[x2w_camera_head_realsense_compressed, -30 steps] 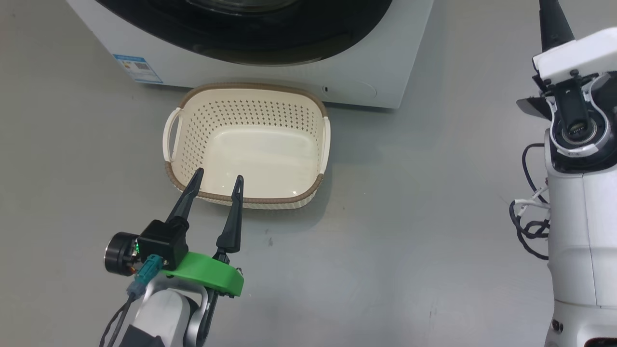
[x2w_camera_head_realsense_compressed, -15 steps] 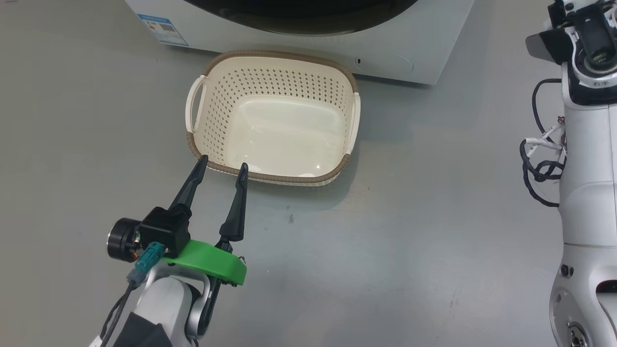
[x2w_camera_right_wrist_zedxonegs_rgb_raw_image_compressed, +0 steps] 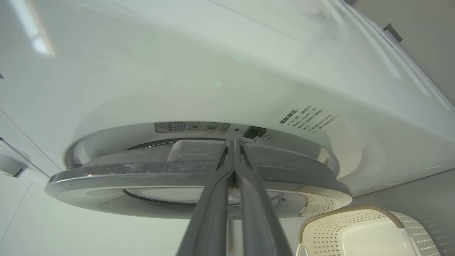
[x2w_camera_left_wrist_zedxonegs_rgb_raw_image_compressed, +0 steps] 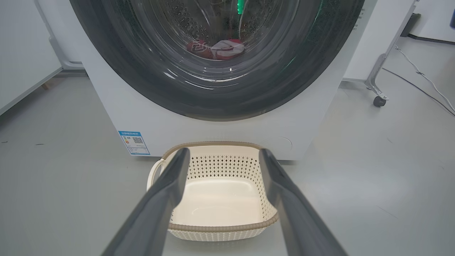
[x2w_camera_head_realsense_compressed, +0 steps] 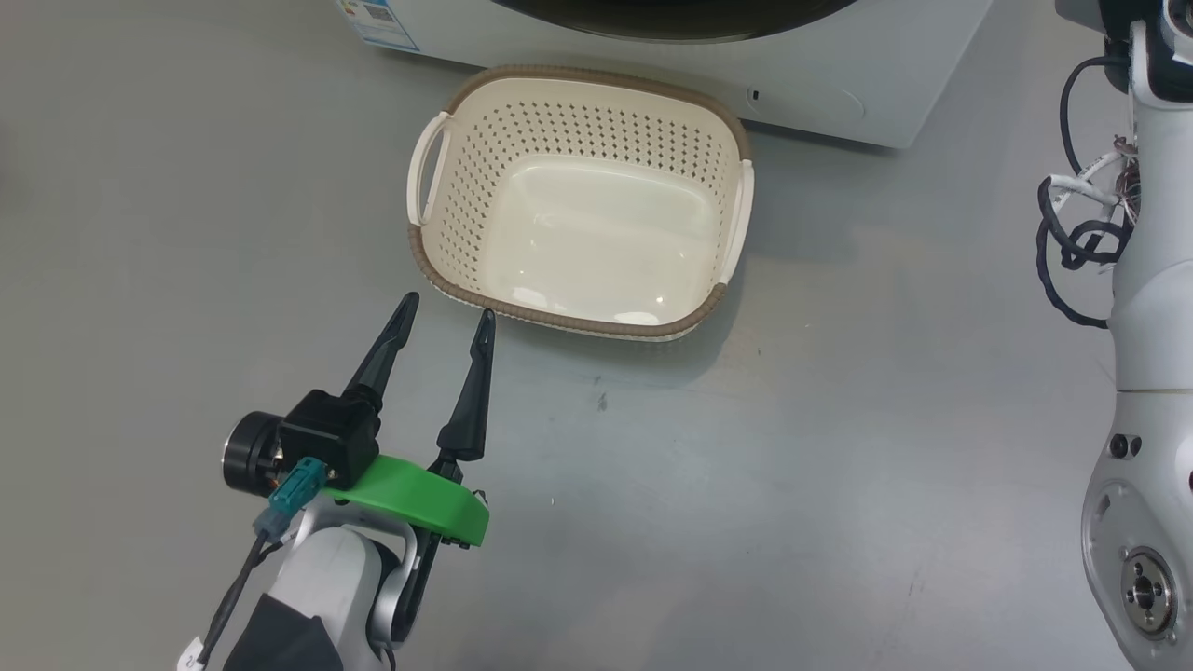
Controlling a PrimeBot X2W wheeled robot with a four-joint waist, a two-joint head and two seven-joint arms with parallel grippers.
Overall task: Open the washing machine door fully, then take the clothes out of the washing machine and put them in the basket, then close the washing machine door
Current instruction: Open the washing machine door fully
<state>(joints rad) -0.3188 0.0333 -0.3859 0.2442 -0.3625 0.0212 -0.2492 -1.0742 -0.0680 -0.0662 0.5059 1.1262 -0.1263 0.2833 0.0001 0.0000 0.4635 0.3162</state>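
Head view, L to R: a small blue label (x2w_camera_head_realsense_compressed: 377, 19) sits low on the front of the big white front-loading washing machine (x2w_camera_head_realsense_compressed: 820, 65), at top left. Below it, the left claw (x2w_camera_head_realsense_compressed: 448, 308), two long dark fingers on a green mount, is spread wide w/ nothing btwn the fingers. Its tips hang just short of the near-left corner of the small cream plastic rectangular basket (x2w_camera_head_realsense_compressed: 578, 322) w/ perforated sides & a brown woven-look rim, and are not touching it. The basket sits empty on the grey floor (x2w_camera_head_realsense_compressed: 839, 419), right in front of the machine. Far right, the pale right forearm (x2w_camera_head_realsense_compressed: 1151, 326) w/ black cables runs up the frame edge.

Left wrist view: the large round washing machine door (x2w_camera_left_wrist_zedxonegs_rgb_raw_image_compressed: 142, 81), w/ a glossy black rim & bulging clear glass, stands slightly open from the machine front. The bright red clothes (x2w_camera_left_wrist_zedxonegs_rgb_raw_image_compressed: 227, 53) w/ white trim lie inside the drum, seen thru the glass. At right stands a grey stand leg on a caster (x2w_camera_left_wrist_zedxonegs_rgb_raw_image_compressed: 378, 101).

Right wrist view: the right claw (x2w_camera_right_wrist_zedxonegs_rgb_raw_image_compressed: 233, 141) is pressed together, w/ nothing visible btwn its fingers. Its tips are at the door's edge, by the gap btwn door & machine front, just left of a small black latch slot (x2w_camera_right_wrist_zedxonegs_rgb_raw_image_compressed: 254, 132). Contact w/ the door: can't tell.
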